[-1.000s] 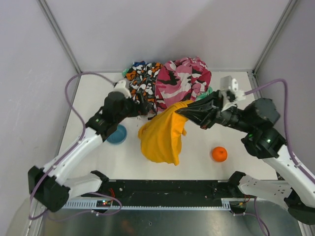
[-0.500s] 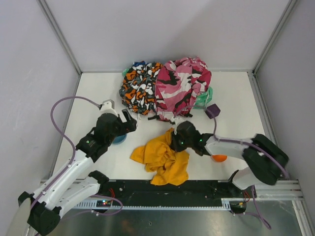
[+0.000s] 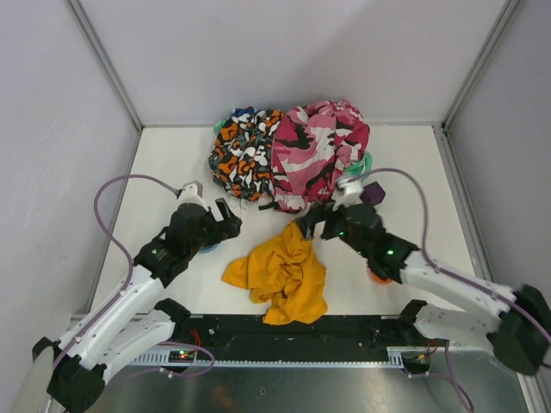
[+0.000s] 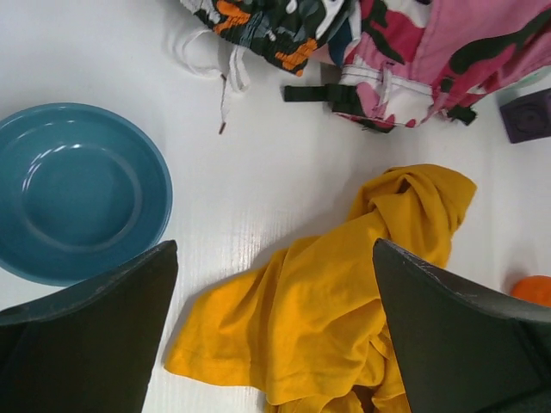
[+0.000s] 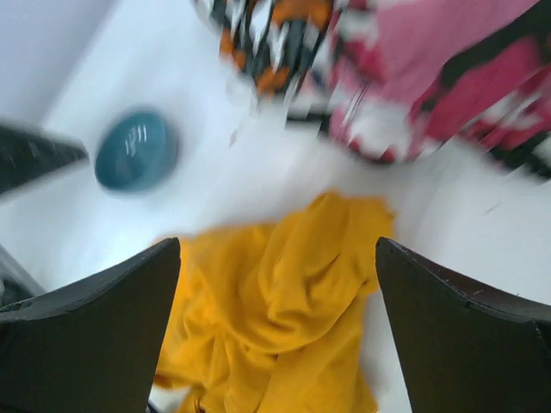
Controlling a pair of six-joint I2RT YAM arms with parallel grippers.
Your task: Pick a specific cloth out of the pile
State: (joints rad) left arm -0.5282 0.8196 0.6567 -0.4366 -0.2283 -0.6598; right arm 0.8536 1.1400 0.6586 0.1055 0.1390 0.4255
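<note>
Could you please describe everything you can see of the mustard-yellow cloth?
The cloth is plain mustard-yellow soft fabric with no pattern. It lies crumpled in loose folds on the white table, near the front edge and apart from the pile. Nothing grips it: the right gripper hovers open by its far tip, and whether the two touch cannot be told.

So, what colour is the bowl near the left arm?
The bowl is plain teal-blue; the left wrist view shows it best.
</note>
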